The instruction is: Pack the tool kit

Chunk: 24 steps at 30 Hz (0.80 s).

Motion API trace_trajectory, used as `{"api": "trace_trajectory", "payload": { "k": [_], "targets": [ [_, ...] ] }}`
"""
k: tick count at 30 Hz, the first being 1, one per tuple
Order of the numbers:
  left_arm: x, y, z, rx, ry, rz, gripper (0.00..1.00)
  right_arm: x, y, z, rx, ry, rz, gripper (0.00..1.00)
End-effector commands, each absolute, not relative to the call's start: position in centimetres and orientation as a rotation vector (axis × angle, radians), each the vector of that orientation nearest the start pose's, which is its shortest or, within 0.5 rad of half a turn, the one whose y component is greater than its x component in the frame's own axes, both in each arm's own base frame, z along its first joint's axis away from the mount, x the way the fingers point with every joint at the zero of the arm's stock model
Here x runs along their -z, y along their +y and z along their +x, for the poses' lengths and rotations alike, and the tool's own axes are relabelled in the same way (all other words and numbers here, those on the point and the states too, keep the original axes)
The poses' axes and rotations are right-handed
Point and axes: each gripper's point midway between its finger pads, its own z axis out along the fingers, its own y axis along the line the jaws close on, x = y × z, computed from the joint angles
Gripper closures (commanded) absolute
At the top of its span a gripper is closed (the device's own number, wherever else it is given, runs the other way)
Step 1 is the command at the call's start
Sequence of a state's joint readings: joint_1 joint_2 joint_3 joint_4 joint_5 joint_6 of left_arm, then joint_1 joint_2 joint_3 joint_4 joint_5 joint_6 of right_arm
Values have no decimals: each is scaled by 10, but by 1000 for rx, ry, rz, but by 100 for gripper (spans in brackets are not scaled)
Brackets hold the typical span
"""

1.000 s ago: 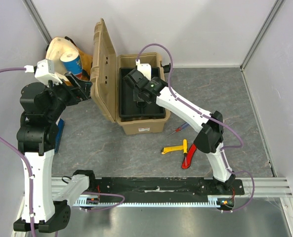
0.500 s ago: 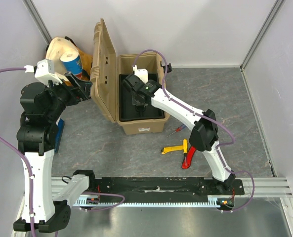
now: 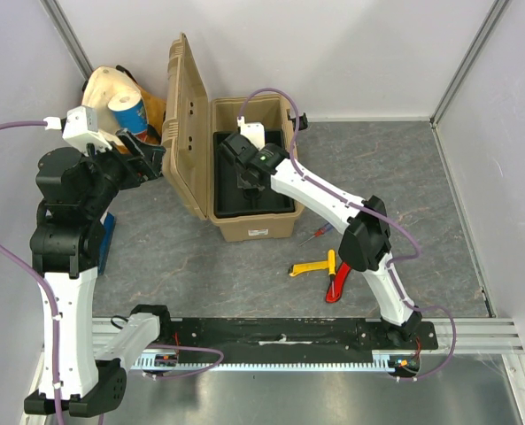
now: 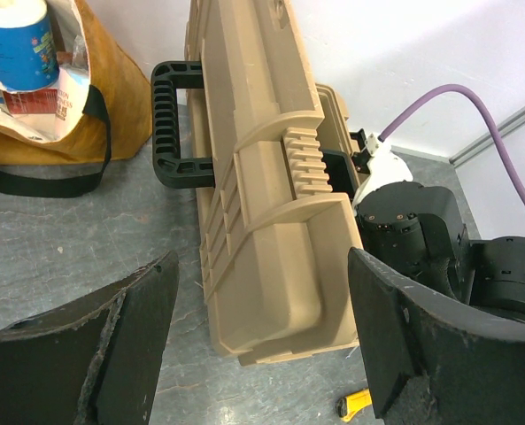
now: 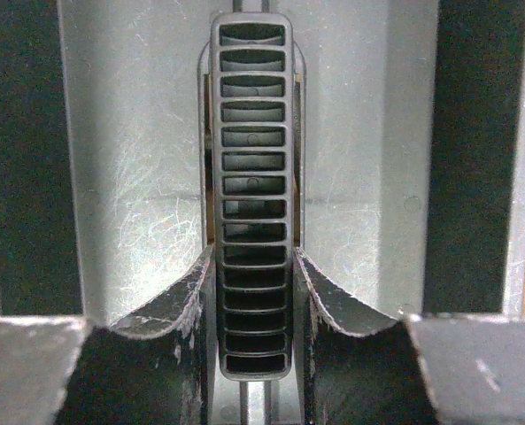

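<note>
Tan toolbox (image 3: 255, 227) sits open on the grey table (image 3: 404, 177), at about 12 o'clock from the arm bases. Its lid (image 3: 181, 133) stands up on the box's 9 o'clock side. The black carry handle (image 4: 169, 124) sticks out of the lid toward the bag. Black tray (image 3: 229, 202) sits inside the box.

Right gripper (image 5: 253, 266) reaches down into the box. It is partly closed, with fingers (image 5: 178, 301) pressed on both sides of the ribbed tray handle (image 5: 253, 159), gripping it. The handle runs 12 to 6 in the wrist view.

Loose tools lie on the table at about 5 o'clock from the box, apart from it:
- The screwdriver (image 3: 320, 232) is nearest the box corner.
- The yellow-handled tool (image 3: 312, 266) is further out.
- The red knife (image 3: 339, 286) is just beside the yellow-handled tool, at its 4 o'clock. Can't tell if they touch.

No hammer spotted.

Left gripper (image 4: 262, 261) is at 9 o'clock of the lid, near its outer face. Its jaws are spread wide with nothing held, and in the wrist view the lid shows beyond the gap between them.

Cloth bag (image 3: 103, 88) is at about 10 o'clock from the box, in the far left corner against the wall. A blue-and-white roll (image 3: 127, 108) pokes out of its top.
</note>
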<state>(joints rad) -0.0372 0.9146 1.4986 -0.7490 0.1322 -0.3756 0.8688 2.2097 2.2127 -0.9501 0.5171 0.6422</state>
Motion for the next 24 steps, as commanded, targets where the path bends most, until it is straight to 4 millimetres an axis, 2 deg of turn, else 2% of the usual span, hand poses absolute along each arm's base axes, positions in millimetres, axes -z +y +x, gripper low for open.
{"api": "trace_trajectory", "payload": {
  "k": [1, 5, 12, 17, 21, 24],
  "targets": [
    [-434, -47, 267, 395, 1715, -173, 18, -200, 362, 402, -16, 2260, -51, 100],
    [-434, -47, 268, 397, 1717, -174, 18, -207, 361, 401, 17, 2230, -53, 100],
    [-435, -47, 267, 402, 1712, -172, 18, -198, 360, 399, 33, 2248, -59, 100],
    [-434, -47, 266, 400, 1712, -171, 18, -181, 363, 397, 39, 2284, -78, 100],
    [-435, -47, 266, 398, 1711, -173, 18, -159, 357, 394, 63, 2331, -82, 100],
    [-436, -47, 265, 398, 1708, -170, 18, -152, 353, 393, 81, 2345, -79, 100]
  ]
}}
